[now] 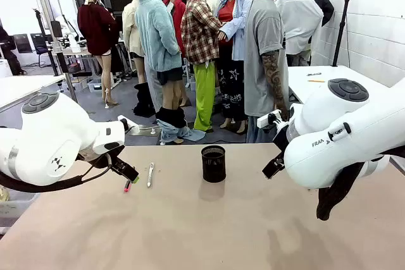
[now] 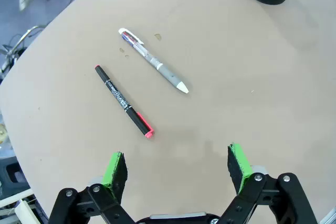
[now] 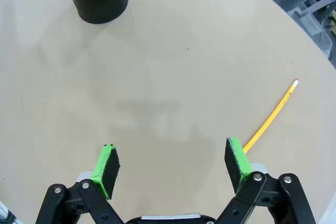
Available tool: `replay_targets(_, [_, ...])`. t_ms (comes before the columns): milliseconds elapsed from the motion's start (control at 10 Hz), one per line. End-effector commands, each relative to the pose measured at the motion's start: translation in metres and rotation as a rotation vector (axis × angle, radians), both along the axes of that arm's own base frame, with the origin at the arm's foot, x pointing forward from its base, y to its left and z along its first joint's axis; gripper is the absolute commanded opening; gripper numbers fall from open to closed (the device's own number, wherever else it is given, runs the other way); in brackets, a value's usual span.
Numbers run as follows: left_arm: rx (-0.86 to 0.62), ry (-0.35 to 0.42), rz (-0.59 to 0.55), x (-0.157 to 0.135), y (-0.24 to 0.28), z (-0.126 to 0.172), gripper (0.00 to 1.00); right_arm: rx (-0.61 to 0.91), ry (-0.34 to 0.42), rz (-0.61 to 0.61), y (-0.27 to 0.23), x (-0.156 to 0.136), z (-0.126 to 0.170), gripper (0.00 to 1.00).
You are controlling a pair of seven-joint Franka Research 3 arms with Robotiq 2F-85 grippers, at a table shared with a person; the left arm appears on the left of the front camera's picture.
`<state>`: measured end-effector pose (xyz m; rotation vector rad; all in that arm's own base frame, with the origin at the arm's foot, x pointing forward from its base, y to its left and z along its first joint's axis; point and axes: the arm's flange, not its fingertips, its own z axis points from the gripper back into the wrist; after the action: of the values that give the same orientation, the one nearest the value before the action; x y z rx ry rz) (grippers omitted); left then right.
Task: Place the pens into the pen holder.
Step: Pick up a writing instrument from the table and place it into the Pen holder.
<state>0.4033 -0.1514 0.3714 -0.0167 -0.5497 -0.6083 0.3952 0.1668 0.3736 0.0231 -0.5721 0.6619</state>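
Both grippers hover over the table [image 1: 202,238]. The left gripper [image 2: 177,167] has its fingers spread wide above bare tabletop. Just beyond its green pads [image 2: 115,171] lie the black pen [image 2: 123,102] and the white pen [image 2: 153,61], flat, near each other but not touching. From the front we see the pair to the left of the holder [image 1: 213,164], which stands upright mid-table towards the far edge. Over to the right gripper [image 3: 172,165]: it is spread wide too, gripping nothing. The pencil [image 3: 273,114] lies flat, its near end slipping behind one pad, well apart from the holder.
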Motion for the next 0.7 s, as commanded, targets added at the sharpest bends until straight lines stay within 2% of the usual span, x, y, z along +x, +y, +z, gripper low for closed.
replay_targets(0, [0.0, 0.0, 0.0, 0.0, 0.0, 0.0, 1.0, 0.0, 0.0, 0.0, 0.0, 0.0, 0.0, 1.0])
replay_targets(600, [0.0, 0.0, 0.0, 0.0, 0.0, 0.0, 1.0, 0.0, 0.0, 0.0, 0.0, 0.0, 0.0, 1.0])
